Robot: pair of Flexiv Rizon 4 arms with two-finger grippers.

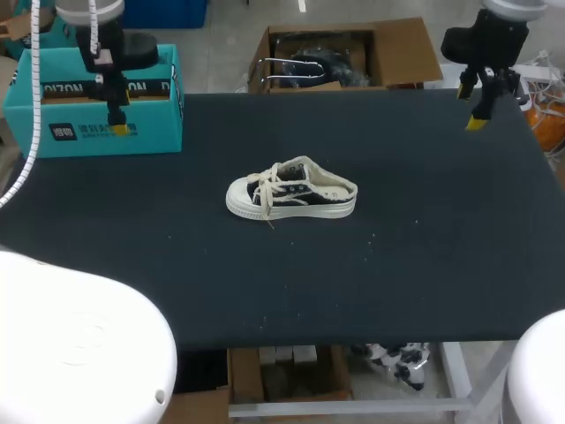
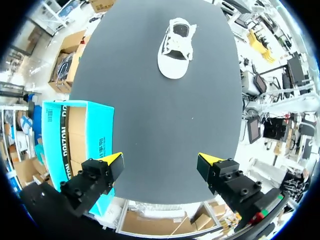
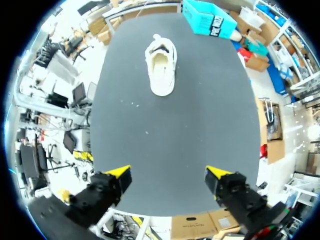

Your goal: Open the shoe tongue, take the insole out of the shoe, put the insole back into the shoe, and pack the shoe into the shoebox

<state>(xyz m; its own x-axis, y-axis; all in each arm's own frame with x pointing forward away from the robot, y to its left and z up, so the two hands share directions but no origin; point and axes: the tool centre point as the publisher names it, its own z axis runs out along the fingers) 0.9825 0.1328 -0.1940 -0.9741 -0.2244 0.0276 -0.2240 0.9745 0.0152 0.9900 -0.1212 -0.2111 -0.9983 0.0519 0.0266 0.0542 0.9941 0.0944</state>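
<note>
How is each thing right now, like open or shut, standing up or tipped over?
shoe: standing upright on its sole on the table, outside the box, nothing touching it
shoebox: open, its brown inside showing
left pincer: open, holding nothing
right pincer: open, holding nothing

Laced white-and-black shoe (image 1: 291, 190) upright, well apart from open teal shoebox (image 1: 93, 115)
</note>
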